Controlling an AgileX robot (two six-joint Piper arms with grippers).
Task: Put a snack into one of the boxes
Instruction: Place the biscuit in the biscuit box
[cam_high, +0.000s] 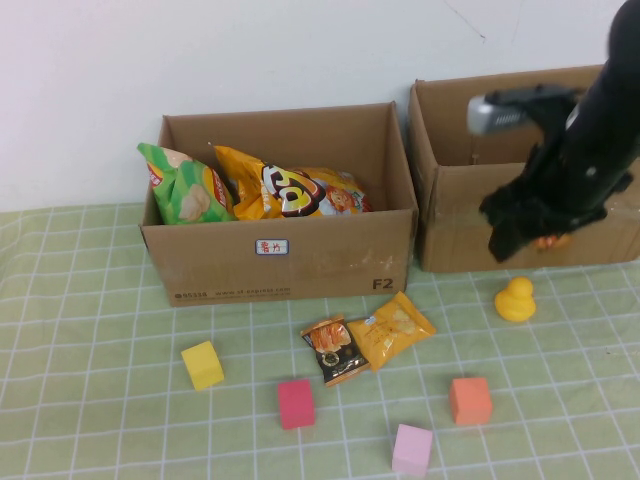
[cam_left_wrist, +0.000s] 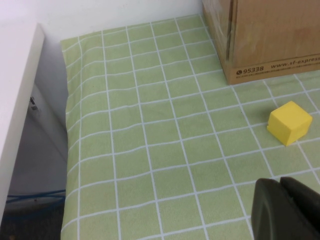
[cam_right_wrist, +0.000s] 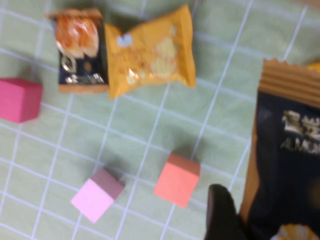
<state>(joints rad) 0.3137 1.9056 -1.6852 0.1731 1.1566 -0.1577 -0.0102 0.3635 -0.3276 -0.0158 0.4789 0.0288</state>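
Right wrist view: right claw (cam_right_wrist: 235, 220) grips dark snack packet (cam_right_wrist: 287, 160); left claw (cam_left_wrist: 285, 210) closed, parked

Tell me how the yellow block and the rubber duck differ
The yellow block is a flat-sided cube lying left, in front of the left box; the rubber duck is rounded and sits right, before the right box. Both are yellow and rest on the green checked cloth.
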